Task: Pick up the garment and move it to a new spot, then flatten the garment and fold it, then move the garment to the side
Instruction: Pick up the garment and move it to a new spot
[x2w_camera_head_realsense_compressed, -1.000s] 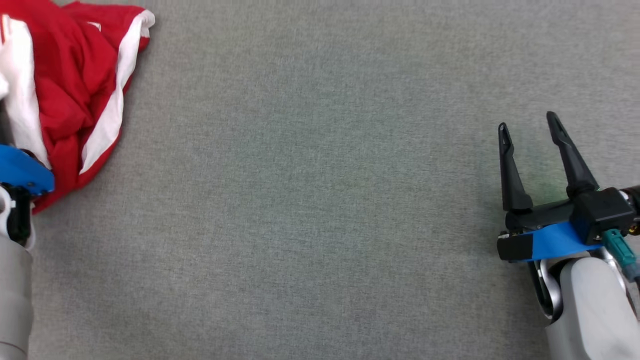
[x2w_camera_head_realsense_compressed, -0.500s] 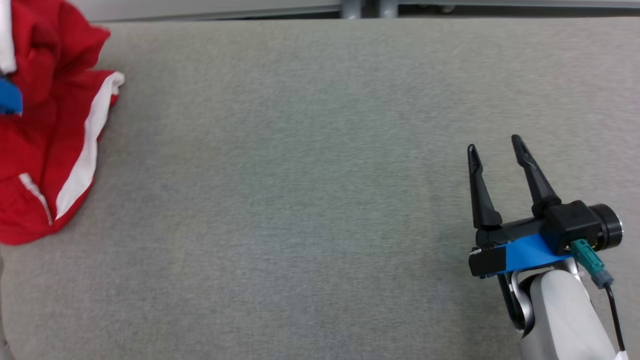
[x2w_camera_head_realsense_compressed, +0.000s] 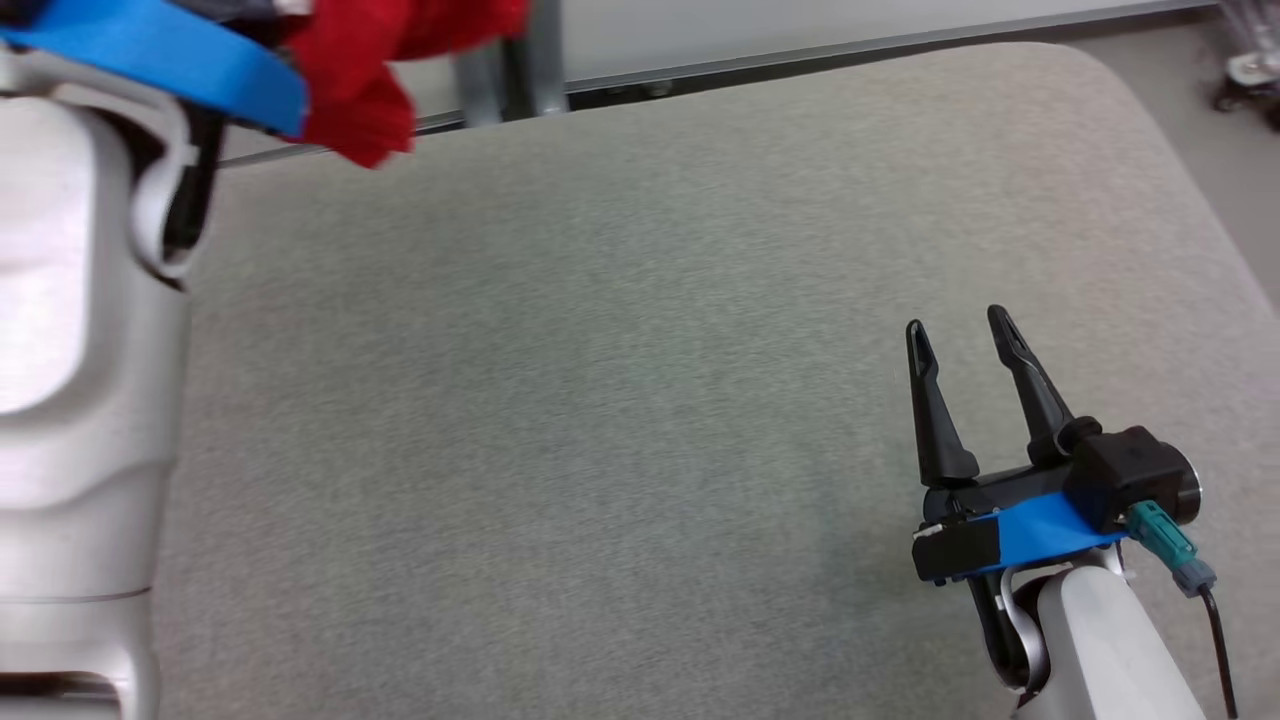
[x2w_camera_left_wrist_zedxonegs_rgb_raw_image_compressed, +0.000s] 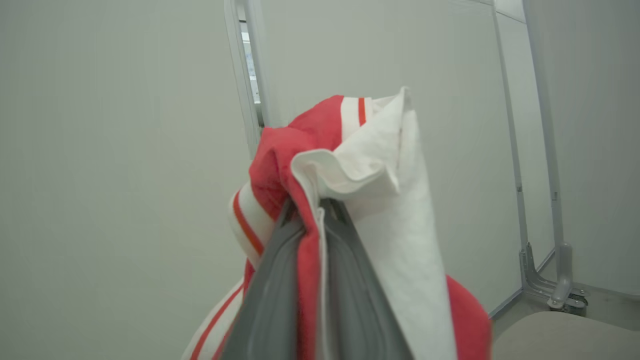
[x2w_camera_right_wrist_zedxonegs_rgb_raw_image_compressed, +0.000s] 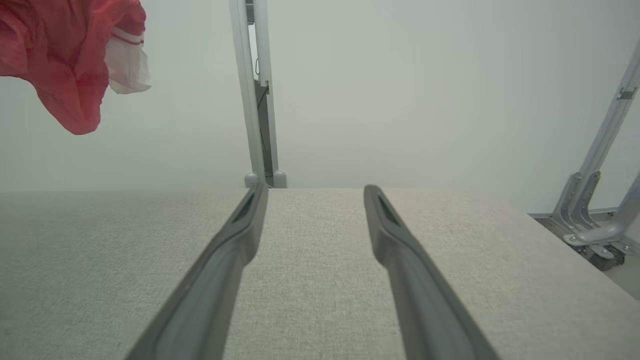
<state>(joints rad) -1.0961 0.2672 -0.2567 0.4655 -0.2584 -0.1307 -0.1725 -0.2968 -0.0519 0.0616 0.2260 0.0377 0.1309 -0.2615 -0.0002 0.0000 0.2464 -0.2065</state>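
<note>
A: From the head camera, where is the garment?
B: The desk (x2w_camera_head_realsense_compressed: 600, 350) is a grey cloth-covered top with a rounded far right corner. The garment (x2w_camera_head_realsense_compressed: 370, 70) is a red bunch at the top left, up in the air over the far edge and just beside the blue band (x2w_camera_head_realsense_compressed: 170, 55) on the left arm (x2w_camera_head_realsense_compressed: 70, 330). None of it touches the desk.
A: And the other side?
B: The right end effector (x2w_camera_head_realsense_compressed: 956, 320) hovers over the desk's right part. Its two dark fingers (x2w_camera_head_realsense_compressed: 935, 420) are spread with nothing between them. A teal plug (x2w_camera_head_realsense_compressed: 1160, 535) sits at its base.
A: Left wrist camera?
B: The left end effector (x2w_camera_left_wrist_zedxonegs_rgb_raw_image_compressed: 312, 205) is clamped tight on the garment. Its grey fingers (x2w_camera_left_wrist_zedxonegs_rgb_raw_image_compressed: 272, 300) pinch a red fold with a white edge between them. More cloth, white with thin red stripes, billows over the tips and hangs down both sides. Behind it are a pale wall (x2w_camera_left_wrist_zedxonegs_rgb_raw_image_compressed: 100, 150) and a metal post (x2w_camera_left_wrist_zedxonegs_rgb_raw_image_compressed: 245, 75), and a corner of the desk shows at the lower right.
A: Right wrist camera?
B: That end effector's fingers stand wide apart and empty, pointing along the desk top toward the wall. The garment hangs at the upper left, clear of the desk and well apart from them. It is red, with a white patch edged by a red stripe.
</note>
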